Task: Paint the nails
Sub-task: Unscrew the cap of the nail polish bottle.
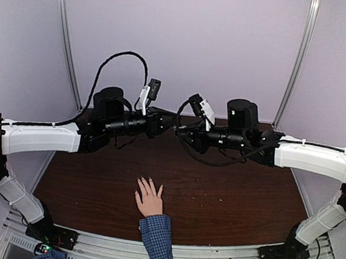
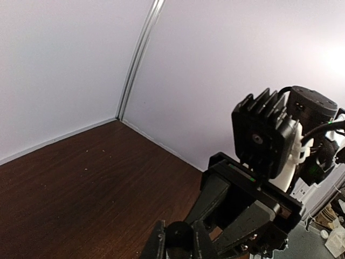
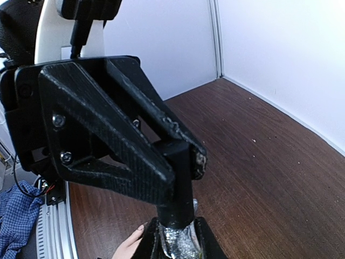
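The nails point(image 1: 150, 181) sat at the tips of a light-skinned hand point(image 1: 149, 201) lying flat, back up, on the dark wooden table point(image 1: 234, 189), with a blue checked cuff point(image 1: 157, 232) at the wrist. From the top camera they were only tiny specks at the fingertips (too small to tell whether any carried colour). The fingers were spread, the thumb out to the left.

The hand lay close to the near edge of the table, a little left of centre, between the two arm bases. Bare wood stretched out on both sides of it and beyond the fingertips toward the back wall. White panels closed the table at the back and sides, and a metal rail ran along the near edge under the cuff.

The hand's long axis ran from the near edge toward the back wall, leaning slightly left, so the nails pointed away from the bases.

Both arms reached inward and met above the far half of the table, well apart from the hand. The left gripper point(image 2: 178, 240) was clamped on a black cap point(image 3: 175, 202), and the right gripper point(image 3: 179, 246) was closed around a glittery polish bottle point(image 3: 182, 237) directly under that cap; whether cap and bottle were joined could not be told
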Robot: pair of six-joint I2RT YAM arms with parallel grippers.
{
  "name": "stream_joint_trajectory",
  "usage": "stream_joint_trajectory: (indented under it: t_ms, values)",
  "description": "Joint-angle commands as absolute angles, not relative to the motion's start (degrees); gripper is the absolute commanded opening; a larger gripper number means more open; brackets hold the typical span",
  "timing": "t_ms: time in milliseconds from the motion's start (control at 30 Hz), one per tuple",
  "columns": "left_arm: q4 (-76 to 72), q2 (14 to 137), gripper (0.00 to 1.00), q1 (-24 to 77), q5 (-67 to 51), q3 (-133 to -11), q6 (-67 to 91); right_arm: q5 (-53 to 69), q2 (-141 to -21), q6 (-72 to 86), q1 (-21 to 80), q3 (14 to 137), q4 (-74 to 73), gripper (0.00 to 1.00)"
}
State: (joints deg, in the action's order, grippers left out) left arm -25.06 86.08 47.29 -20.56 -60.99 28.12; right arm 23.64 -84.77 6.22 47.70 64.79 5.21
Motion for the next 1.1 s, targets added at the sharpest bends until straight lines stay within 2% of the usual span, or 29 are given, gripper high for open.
stream_joint_trajectory:
  t_ms: [0, 33, 200, 333, 567, 733, 1067]
  values:
    - [-22.4, 86.0, 0.00, 46.3, -11.4, -60.7, 29.3, 14.1, -85.2, 6.7, 46.5, 66.8, 3.1, 0.00]
    - [-22.5, 85.7, 0.00, 46.3, -12.1, -60.5, 29.3, 14.9, -85.3, 6.4, 46.4, 66.8, 2.9, 0.00]
    - [-25.0, 82.9, 0.34, 45.4, -21.1, -59.1, 25.5, 23.0, -85.0, 5.1, 46.0, 66.7, 2.1, 0.00]
    - [-25.9, 79.9, 0.51, 43.0, -29.7, -58.1, 23.2, 30.0, -84.6, 5.1, 45.3, 66.3, 2.2, 0.00]
    - [-25.5, 80.2, 0.53, 42.2, -51.0, -59.9, 19.4, 49.4, -84.2, 5.3, 44.6, 65.5, 5.9, 0.00]
    - [-31.2, 79.7, 0.52, 42.2, -56.2, -59.3, 21.6, 62.0, -84.4, 10.4, 44.7, 64.8, 13.6, 0.00]
    - [-34.8, 80.4, 0.50, 43.6, -62.4, -59.4, 21.3, 69.4, -86.4, 12.4, 45.8, 67.4, 13.3, 0.00]
